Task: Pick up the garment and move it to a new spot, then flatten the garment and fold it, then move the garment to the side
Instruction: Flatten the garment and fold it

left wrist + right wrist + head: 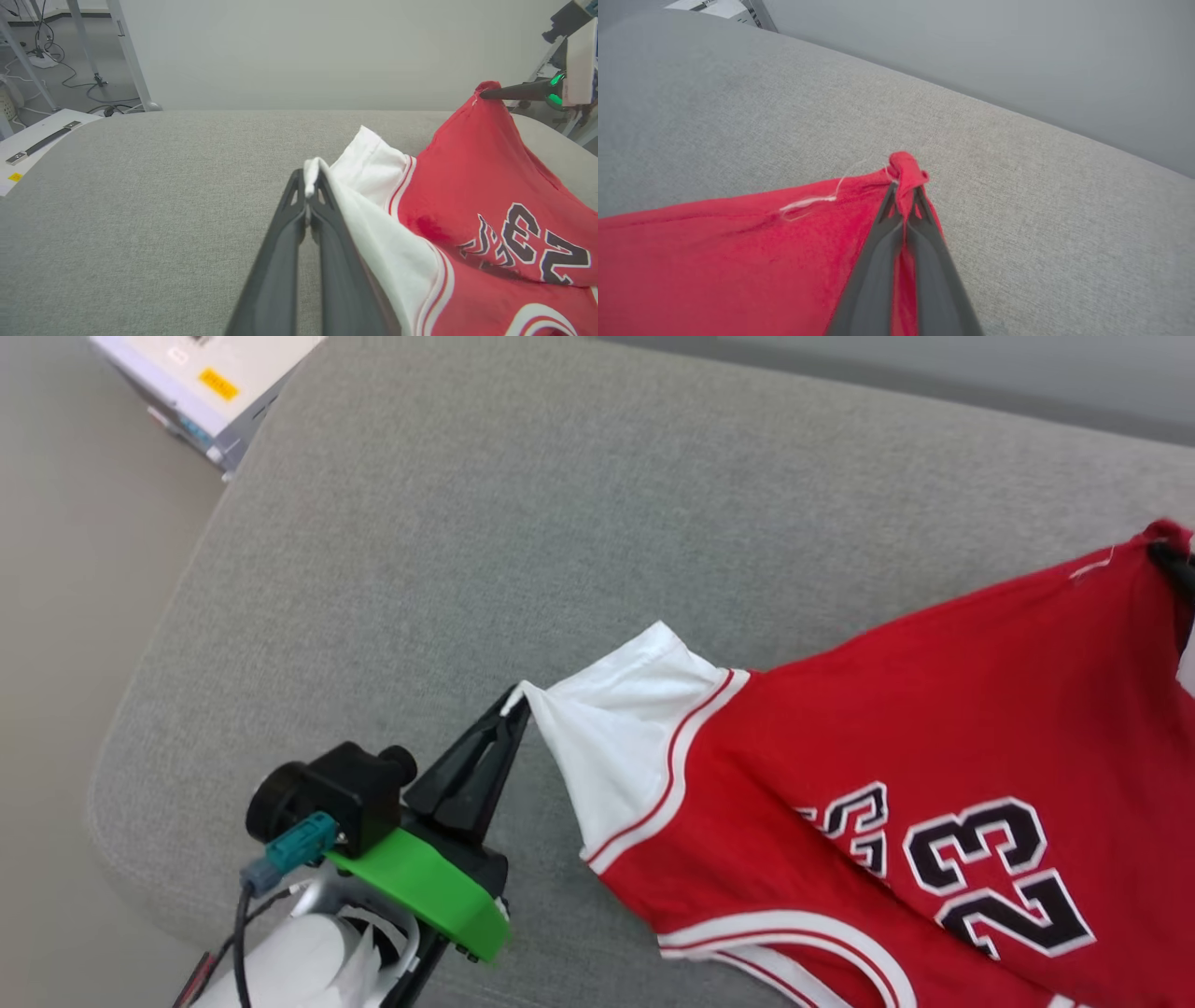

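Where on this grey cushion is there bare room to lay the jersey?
Bare cushion spreads left of and beyond the white sleeve and left gripper, out to its edge. Also a strip beyond the right gripper. Crowded: the right side, covered by the garment held between both grippers.

I take this for a robotics lab or test room, not a home. My landmark is the grey fabric-covered platform (pixel 140 210). Beyond one of its corners stand bare metal frame legs (pixel 128 56) with loose cables (pixel 70 77) on the floor. A white panel with a yellow sticker (pixel 28 149) lies just beside that corner, and a plain grey wall (pixel 303 46) rises behind the platform.
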Tool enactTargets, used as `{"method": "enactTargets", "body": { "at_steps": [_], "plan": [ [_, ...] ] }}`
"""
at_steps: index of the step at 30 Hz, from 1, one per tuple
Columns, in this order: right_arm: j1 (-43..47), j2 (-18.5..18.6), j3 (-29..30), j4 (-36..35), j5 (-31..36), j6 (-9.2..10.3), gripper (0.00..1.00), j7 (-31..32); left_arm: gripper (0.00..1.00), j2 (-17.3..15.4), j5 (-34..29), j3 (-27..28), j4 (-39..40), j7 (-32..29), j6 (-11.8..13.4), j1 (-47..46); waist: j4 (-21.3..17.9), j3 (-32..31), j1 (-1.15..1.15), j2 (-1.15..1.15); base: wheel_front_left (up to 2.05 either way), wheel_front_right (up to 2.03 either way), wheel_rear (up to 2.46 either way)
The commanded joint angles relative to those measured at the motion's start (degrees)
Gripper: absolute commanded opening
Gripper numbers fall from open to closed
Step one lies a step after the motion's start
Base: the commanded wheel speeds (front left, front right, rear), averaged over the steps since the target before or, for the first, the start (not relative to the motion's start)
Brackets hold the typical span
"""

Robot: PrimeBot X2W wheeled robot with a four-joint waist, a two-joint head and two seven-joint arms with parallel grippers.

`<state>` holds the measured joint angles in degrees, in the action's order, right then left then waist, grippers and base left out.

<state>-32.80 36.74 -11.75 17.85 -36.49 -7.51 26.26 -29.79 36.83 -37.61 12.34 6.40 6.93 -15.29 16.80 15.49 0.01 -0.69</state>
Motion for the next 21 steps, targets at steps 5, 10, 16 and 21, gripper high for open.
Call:
{"method": "enactTargets", "body": {
  "at_steps": [5, 10, 16, 21],
  "plan": [
    [-1.18, 1.28, -0.23, -3.13, -2.79, 0.02, 0.0, -3.84, 0.0, -2.08, 0.02, 3.12, 2.83, -0.37, 1.84, -0.97, -5.67, -6.59, -0.01, 0.69, 0.0, 0.0, 0.0],
    [-1.05, 1.62, 0.72, -7.95, -4.54, 0.02, 0.0, -4.44, 0.0, -3.99, 0.28, 6.47, 4.96, -0.87, 2.96, -3.41, -8.51, -9.22, -0.01, 0.69, 0.0, 0.0, 0.0],
    [-0.1, 0.99, 3.98, -15.3, -5.09, 0.02, 0.0, -3.33, 0.0, -5.46, 0.44, 11.01, 6.79, -1.9, 4.27, -9.29, -11.16, -11.44, -0.01, 0.69, 0.0, 0.0, 0.0],
    [1.19, -1.52, 6.38, -20.53, -4.04, 0.02, 0.0, -2.38, 0.0, -7.22, 0.42, 14.7, 8.07, -2.96, 5.15, -14.12, -13.39, -12.53, -0.01, 0.69, 0.0, 0.0, 0.0]
  ]
}}
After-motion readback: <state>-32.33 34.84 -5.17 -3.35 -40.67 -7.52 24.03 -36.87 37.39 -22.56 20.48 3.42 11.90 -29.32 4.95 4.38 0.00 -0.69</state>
